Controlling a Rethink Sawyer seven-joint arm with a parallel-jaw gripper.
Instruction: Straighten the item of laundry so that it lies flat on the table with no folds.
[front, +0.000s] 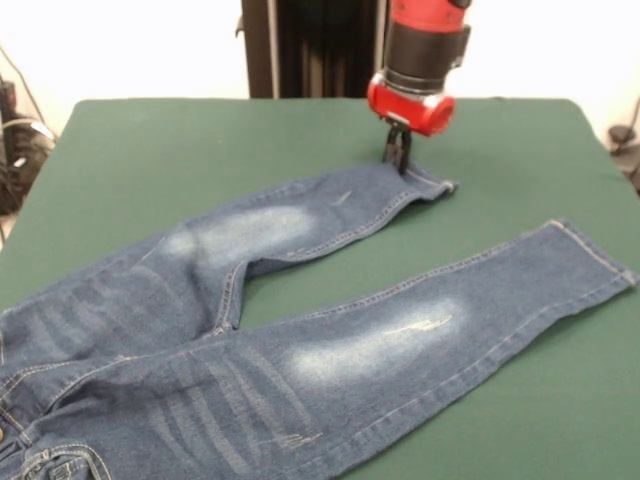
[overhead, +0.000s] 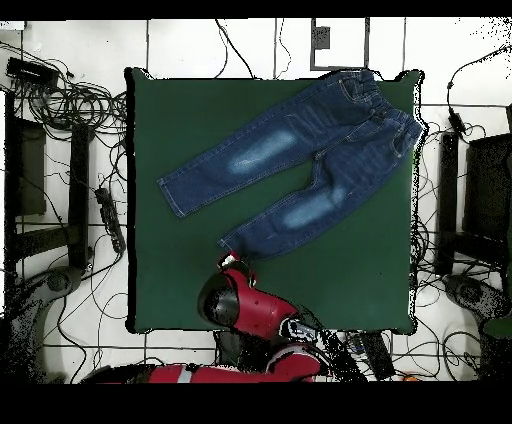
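Note:
The blue denim jeans (front: 250, 330) lie spread on the green table (front: 150, 150), with the waistband at the lower left, partly cut off by the picture's edge, and both legs running to the right. The legs lie apart and mostly flat, with creases near the seat. My gripper (front: 398, 160) stands upright at the far leg's cuff (front: 425, 185), its black fingers close together and pinching the cuff's edge. In the overhead view the jeans (overhead: 300, 150) lie diagonally and the gripper (overhead: 238, 262) is at the lower leg's hem.
Green table surface (overhead: 170, 290) surrounds the jeans on most sides. Cables and equipment (overhead: 60, 180) lie on the floor around the table. The robot's pedestal (front: 310, 50) stands at the table's far side.

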